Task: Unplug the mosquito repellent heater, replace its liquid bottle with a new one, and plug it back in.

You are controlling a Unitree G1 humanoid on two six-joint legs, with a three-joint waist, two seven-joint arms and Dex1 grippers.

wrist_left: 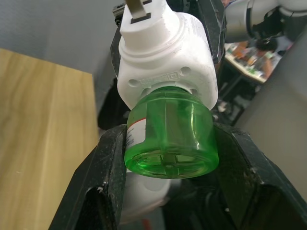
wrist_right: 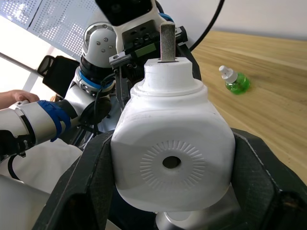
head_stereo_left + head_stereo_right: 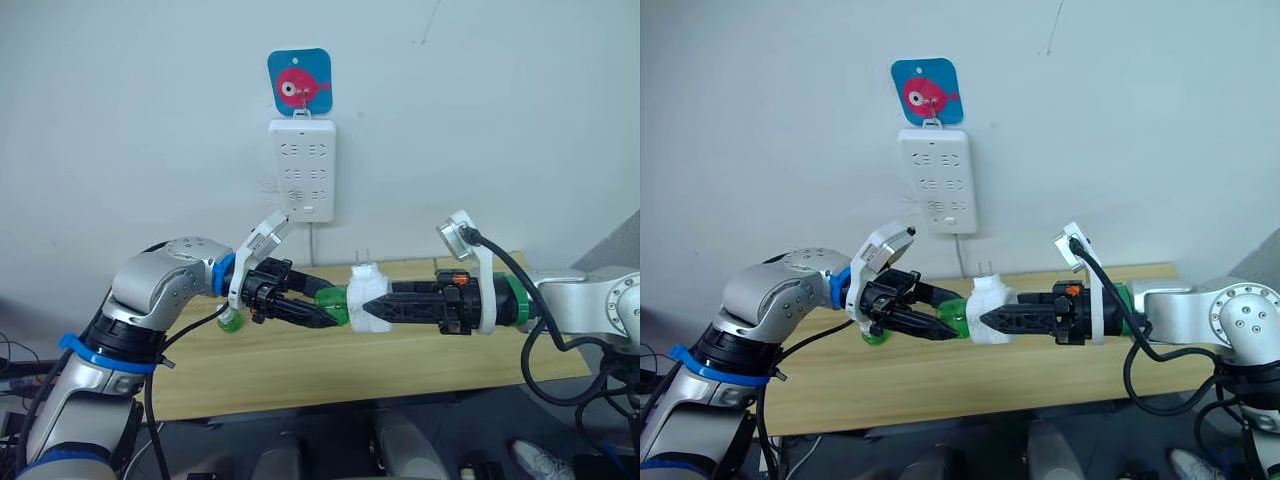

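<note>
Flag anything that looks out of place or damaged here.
Nothing stands out. The heater is unplugged, held by the right gripper, while the left gripper grips its green bottle. Another green bottle stands upright on the table.

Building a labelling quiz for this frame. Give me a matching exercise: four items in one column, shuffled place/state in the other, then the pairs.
Items:
1. heater
2. green bottle
3. spare bottle
4. power strip

Places/states:
A. hangs on the wall under a fish hook
B. lies on the wooden table, free of both grippers
C. clamped by the right gripper, prongs up
D. between the left gripper's fingers, neck still in the heater

Pairs: 1-C, 2-D, 3-B, 4-A
</note>
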